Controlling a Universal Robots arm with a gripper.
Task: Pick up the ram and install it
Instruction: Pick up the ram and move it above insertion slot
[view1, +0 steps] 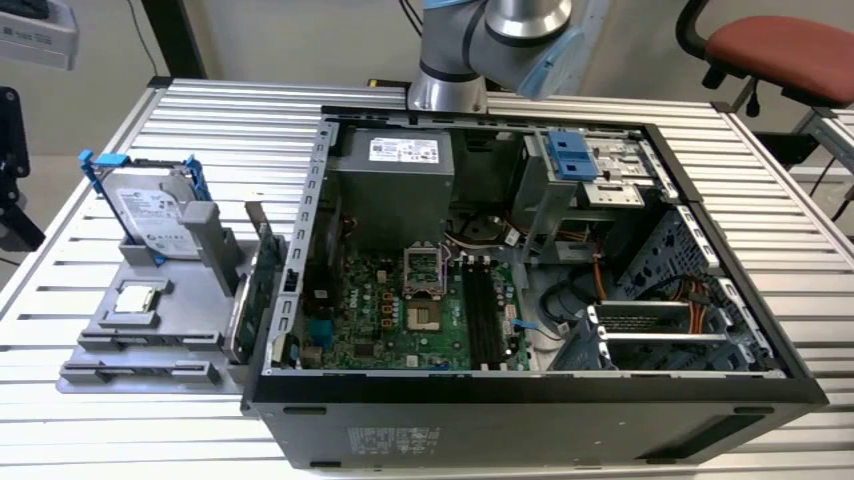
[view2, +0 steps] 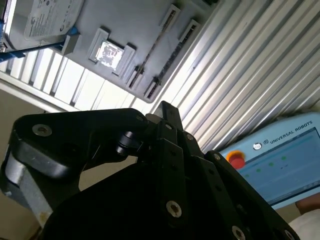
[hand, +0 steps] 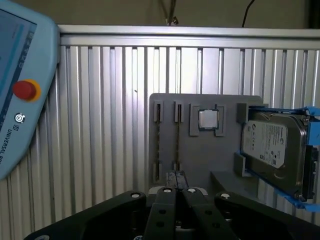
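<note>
Grey tray (hand: 200, 160) first: the ram (hand: 178, 142) stands on edge in a narrow holder, just beside a processor chip (hand: 208, 119), with a hard drive (hand: 272, 145) in its blue caddy alongside. The pincer (hand: 175, 176) hangs above the tray, apart from the ram, and looks closed with nothing in it. In the exterior view the open computer case (view1: 534, 385) shows its motherboard (view1: 387, 320) and black memory slots (view1: 483, 305). All this sits on a slatted metal surface (view1: 200, 110), with a red-seated chair (view1: 781, 45) behind.
</note>
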